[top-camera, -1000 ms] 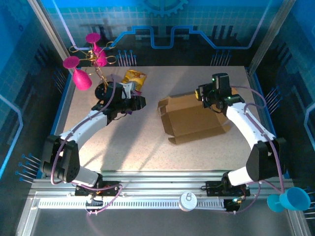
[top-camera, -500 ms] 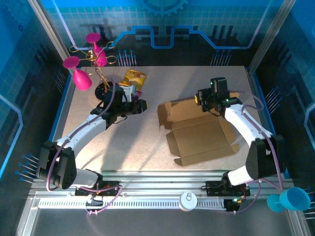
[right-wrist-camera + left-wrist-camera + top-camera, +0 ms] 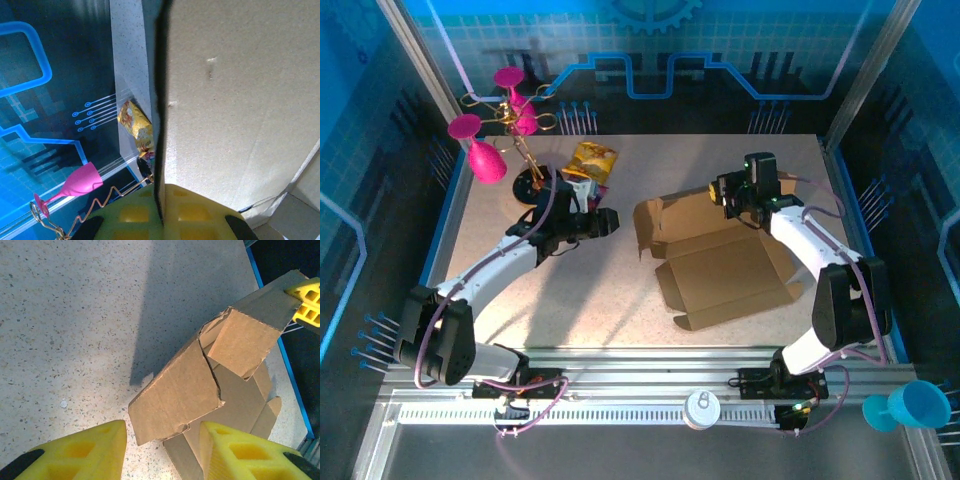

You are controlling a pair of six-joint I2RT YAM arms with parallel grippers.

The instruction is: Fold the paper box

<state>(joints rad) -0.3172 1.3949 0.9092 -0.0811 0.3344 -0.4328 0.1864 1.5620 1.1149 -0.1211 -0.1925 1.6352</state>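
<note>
Cardboard of the paper box (image 3: 720,275), clamped in the right pincer (image 3: 161,194), blocks its camera; left pincer (image 3: 162,434) apart, empty.

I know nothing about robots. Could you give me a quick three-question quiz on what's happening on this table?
1. True or false: the right gripper is shut on a panel of the paper box.
2. What lies just beyond the left gripper? A) a yellow snack packet B) a blue bowl C) a spoon
3. Fill in: the left gripper's jaws stand ____, holding nothing.
Key: 1 true; 2 A; 3 open.
</note>
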